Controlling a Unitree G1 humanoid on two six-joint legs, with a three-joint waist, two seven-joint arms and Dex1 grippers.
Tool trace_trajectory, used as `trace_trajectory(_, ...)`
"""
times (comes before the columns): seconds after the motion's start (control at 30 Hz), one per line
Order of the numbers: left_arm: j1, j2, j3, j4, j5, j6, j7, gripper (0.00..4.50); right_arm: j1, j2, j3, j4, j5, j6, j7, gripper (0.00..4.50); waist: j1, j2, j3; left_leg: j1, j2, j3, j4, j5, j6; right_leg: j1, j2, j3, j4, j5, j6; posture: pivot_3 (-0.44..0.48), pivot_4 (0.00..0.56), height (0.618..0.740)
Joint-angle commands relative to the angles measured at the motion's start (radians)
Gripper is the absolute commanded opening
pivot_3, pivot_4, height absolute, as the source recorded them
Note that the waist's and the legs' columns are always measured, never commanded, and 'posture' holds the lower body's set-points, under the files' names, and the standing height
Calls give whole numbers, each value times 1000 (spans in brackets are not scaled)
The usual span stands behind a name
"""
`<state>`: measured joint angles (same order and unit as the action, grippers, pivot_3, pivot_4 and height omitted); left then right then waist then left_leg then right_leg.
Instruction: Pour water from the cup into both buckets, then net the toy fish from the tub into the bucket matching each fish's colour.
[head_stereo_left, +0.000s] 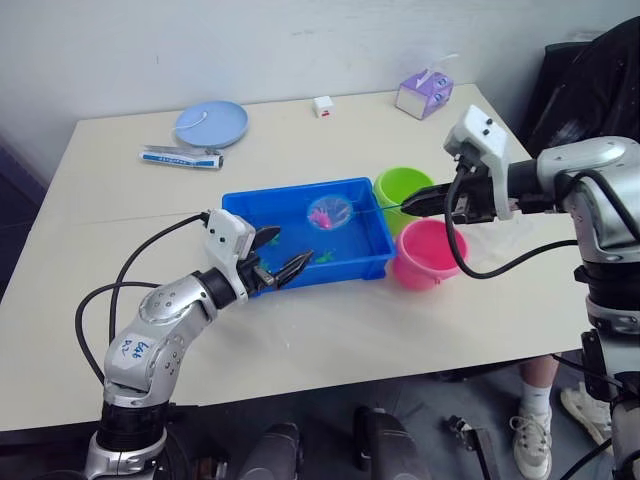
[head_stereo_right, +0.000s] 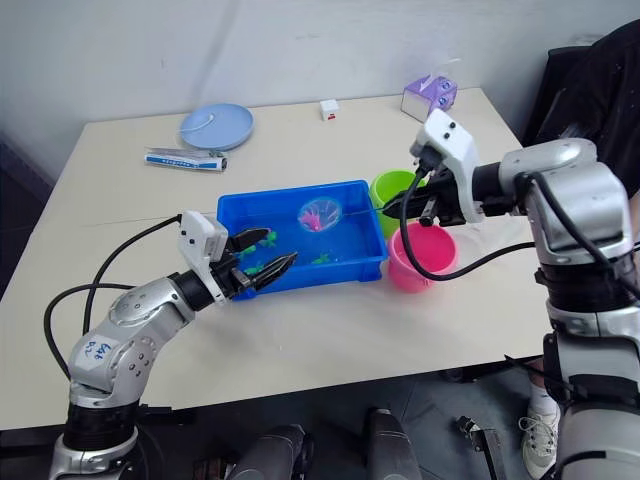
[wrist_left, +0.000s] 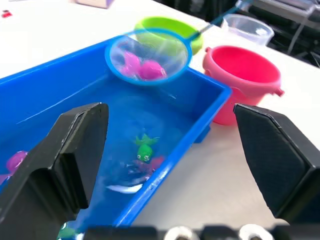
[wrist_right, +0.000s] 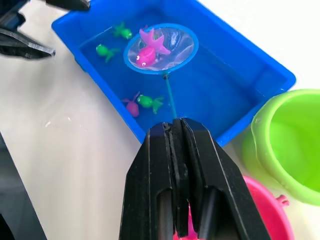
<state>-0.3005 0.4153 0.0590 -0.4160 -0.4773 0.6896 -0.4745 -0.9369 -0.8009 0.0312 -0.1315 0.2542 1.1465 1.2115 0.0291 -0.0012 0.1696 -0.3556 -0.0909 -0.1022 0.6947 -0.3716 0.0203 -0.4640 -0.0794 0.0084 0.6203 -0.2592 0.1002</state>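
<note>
The blue tub (head_stereo_left: 300, 205) holds water with several green fish (wrist_right: 104, 50) and a pink fish (wrist_right: 132, 106). The net (head_stereo_left: 328, 213) hangs over the tub's right half with a pink fish (wrist_right: 148, 50) in it. My right gripper (head_stereo_left: 415, 203) is shut on the net's thin handle, above the green bucket (head_stereo_left: 403, 188) and the pink bucket (head_stereo_left: 428, 255), which stand at the tub's right end. My left gripper (head_stereo_left: 278, 255) is open with nothing in it, at the tub's near left corner. The clear cup (wrist_left: 248, 27) stands to the right of the pink bucket.
At the back of the table are a pale-blue plate (head_stereo_left: 212, 123), a white tube (head_stereo_left: 181, 156), a small white cube (head_stereo_left: 323, 105) and a purple tissue box (head_stereo_left: 424, 94). A person in dark clothes (head_stereo_left: 600, 70) stands at the right edge.
</note>
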Motion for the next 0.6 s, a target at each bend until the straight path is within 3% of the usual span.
trace_trajectory(0.03, -37, 14, -5, 4, -19, -15, -43, 4295, 29, -41, -138, -122, 80, 95, -61, 757, 2, 0, 0, 0, 0, 0, 0, 0, 0, 0, 0, 0, 0, 0, 0, 0, 150, 740)
trace_trajectory(0.33, -98, 6, -49, 99, 0, -52, -106, 4295, 243, -28, -417, -353, 251, 281, -212, 757, 2, 0, 0, 0, 0, 0, -1, 0, 0, 0, 0, 0, 0, 0, 0, 0, 150, 740)
trace_trajectory(0.6, -170, -9, -87, 210, 19, -97, -164, 4295, 496, -83, -577, -542, 306, 264, -302, 757, 14, 0, 0, 0, 0, 0, 0, 0, 0, 0, 0, 0, 0, 0, 0, 0, 150, 740)
